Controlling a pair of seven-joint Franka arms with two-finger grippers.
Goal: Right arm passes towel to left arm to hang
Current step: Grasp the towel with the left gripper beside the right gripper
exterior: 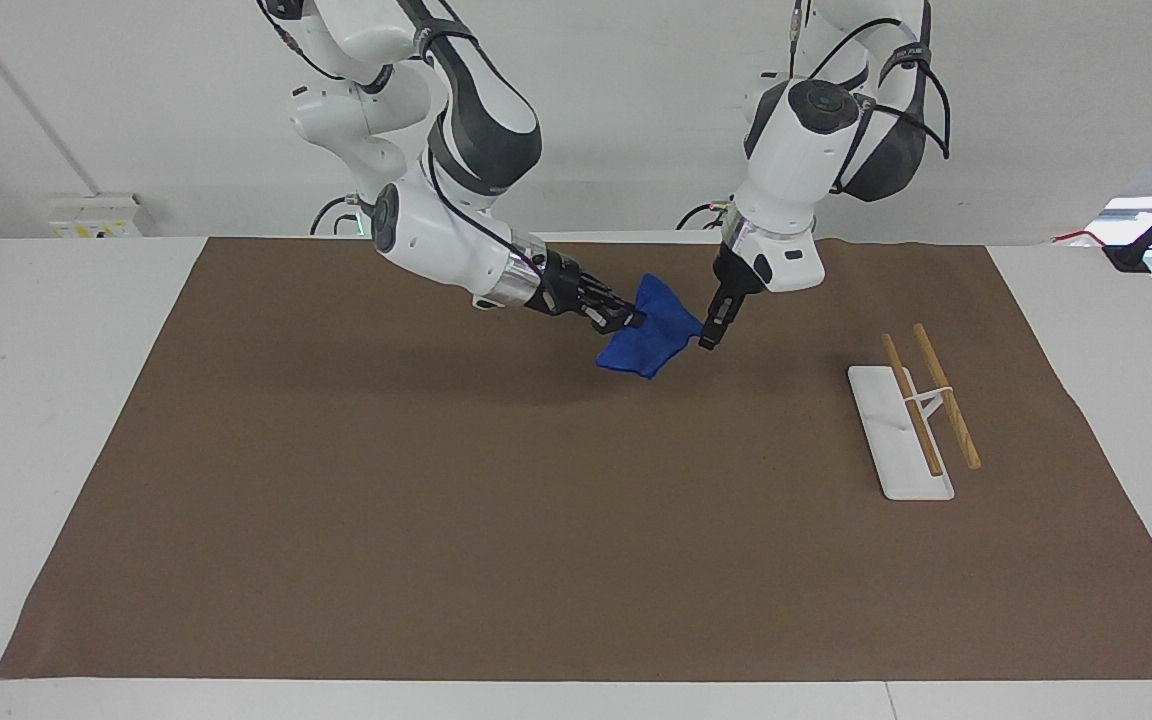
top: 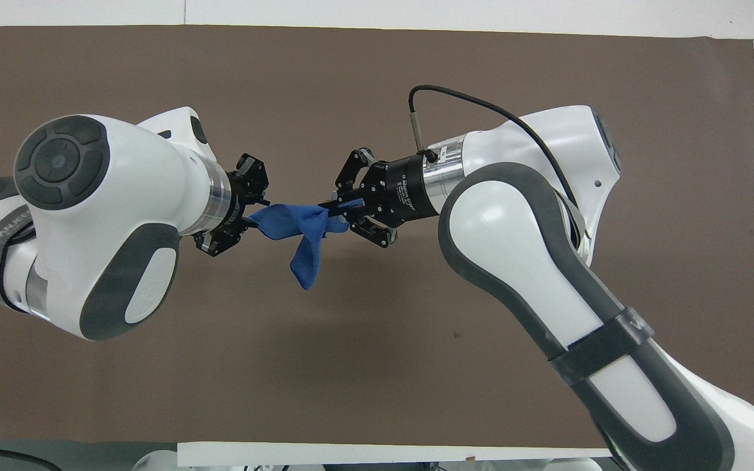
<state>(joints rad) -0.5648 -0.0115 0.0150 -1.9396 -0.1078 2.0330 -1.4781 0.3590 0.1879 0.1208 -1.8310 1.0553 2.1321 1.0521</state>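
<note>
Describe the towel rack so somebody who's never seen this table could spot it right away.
Start from the brown mat covering the table and go toward the left arm's end. There the rack stands alone: a flat white base carrying two parallel wooden bars, the only wood in sight, well apart from the blue towel.

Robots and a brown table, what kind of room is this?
Probably a robot lab. Two big white arms work over a white table with a brown mat; a blue towel and a small towel rack look like practice things.
</note>
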